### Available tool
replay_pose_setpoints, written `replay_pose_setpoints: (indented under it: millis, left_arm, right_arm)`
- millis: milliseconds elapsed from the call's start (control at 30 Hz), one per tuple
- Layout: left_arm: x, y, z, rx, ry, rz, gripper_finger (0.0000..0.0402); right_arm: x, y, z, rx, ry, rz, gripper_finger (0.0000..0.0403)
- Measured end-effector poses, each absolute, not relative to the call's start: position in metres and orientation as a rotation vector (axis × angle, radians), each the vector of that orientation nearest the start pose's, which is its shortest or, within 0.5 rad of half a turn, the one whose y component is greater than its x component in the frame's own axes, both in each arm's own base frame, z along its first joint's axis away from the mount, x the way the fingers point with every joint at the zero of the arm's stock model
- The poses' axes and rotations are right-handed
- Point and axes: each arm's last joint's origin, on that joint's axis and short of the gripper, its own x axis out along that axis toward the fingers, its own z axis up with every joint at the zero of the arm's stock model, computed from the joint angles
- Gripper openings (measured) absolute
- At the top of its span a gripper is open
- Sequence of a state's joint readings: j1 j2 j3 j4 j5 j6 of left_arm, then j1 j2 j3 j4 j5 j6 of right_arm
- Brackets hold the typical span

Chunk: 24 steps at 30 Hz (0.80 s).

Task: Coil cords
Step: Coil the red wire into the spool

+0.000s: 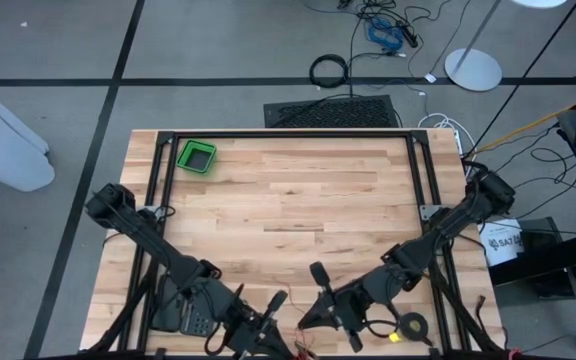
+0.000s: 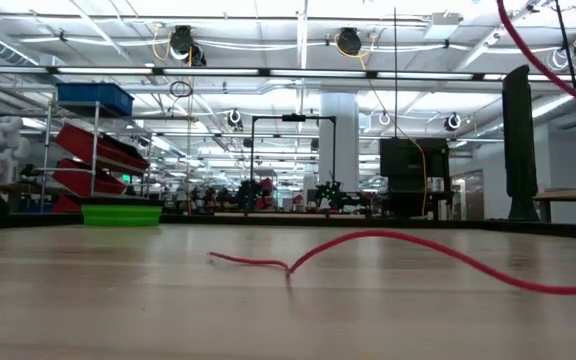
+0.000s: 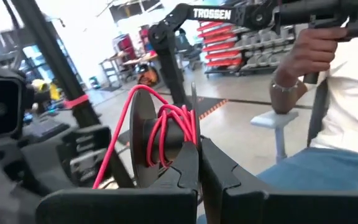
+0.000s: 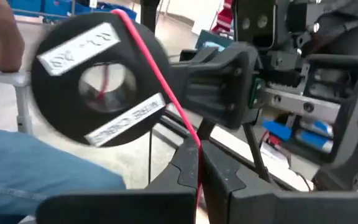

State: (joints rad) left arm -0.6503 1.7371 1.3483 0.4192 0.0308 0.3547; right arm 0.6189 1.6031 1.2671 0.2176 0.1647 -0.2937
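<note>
A thin red cord (image 3: 166, 127) is wound on a black spool (image 4: 98, 81) with white labels on its face. The cord's free part lies in a loose curve on the table (image 2: 398, 245) and rises out of the low view at the right. My left gripper (image 3: 199, 168) is shut on the spool at the table's near edge (image 1: 273, 305). My right gripper (image 4: 197, 168), close beside it (image 1: 318, 285), is shut on the cord. Both are held above the table. My left gripper pinches the spool by one thin flange edge (image 3: 193, 121) between its two fingers. The spool stands on edge, lifted clear of the table, with the red windings beside the fingers. My right gripper pinches a single strand of the red cord (image 4: 194, 146) between its two fingers. The strand runs from the spool's rim (image 4: 138, 37) straight down to the fingers.
A green bin (image 1: 196, 157) stands at the table's far left. A black ring (image 1: 413, 325) lies near the right arm at the near edge. A black cable hoop (image 1: 329, 70) lies on the floor beyond the table. A person (image 3: 328, 74) sits close by, holding a handle.
</note>
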Motion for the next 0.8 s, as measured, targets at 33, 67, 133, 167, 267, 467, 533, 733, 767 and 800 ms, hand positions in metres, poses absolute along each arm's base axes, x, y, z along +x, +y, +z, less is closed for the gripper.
replay_pose_setpoints:
  millis: [33, 67, 133, 167, 267, 467, 533, 733, 767, 800]
  left_arm:
    - [0.327, -0.249, 0.328, 0.331, -0.155, -0.680, 0.0000]
    - [0.329, -0.249, 0.327, 0.330, -0.161, -0.691, 0.0000]
    - [0.331, -0.248, 0.325, 0.331, -0.164, -0.712, 0.0000]
    - [0.331, -0.248, 0.325, 0.330, -0.166, -0.717, 0.0000]
    - [0.331, -0.248, 0.325, 0.328, -0.174, -0.746, 0.0000]
    - [0.329, -0.249, 0.326, 0.322, -0.202, -0.820, 0.0000]
    - [0.329, -0.249, 0.328, 0.319, -0.221, -0.816, 0.0000]
    - [0.328, -0.250, 0.330, 0.344, -0.244, -0.786, 0.0000]
    - [0.327, -0.252, 0.330, 0.356, -0.244, -0.767, 0.0000]
    - [0.326, -0.253, 0.330, 0.369, -0.242, -0.746, 0.0000]
  right_arm:
    - [0.311, 0.214, 0.330, -0.338, 0.032, 0.472, 0.0000]
    - [0.313, 0.214, 0.329, -0.347, 0.025, 0.477, 0.0000]
    - [0.317, 0.215, 0.326, -0.356, 0.016, 0.483, 0.0000]
    - [0.318, 0.215, 0.325, -0.361, 0.014, 0.490, 0.0000]
    - [0.322, 0.214, 0.323, -0.374, -0.002, 0.484, 0.0000]
    - [0.325, 0.210, 0.322, -0.405, -0.007, 0.470, 0.0000]
    - [0.326, 0.207, 0.323, -0.400, -0.005, 0.464, 0.0000]
    - [0.328, 0.207, 0.317, -0.369, 0.043, 0.471, 0.0000]
    - [0.328, 0.207, 0.316, -0.365, 0.050, 0.472, 0.0000]
    - [0.328, 0.207, 0.316, -0.360, 0.057, 0.473, 0.0000]
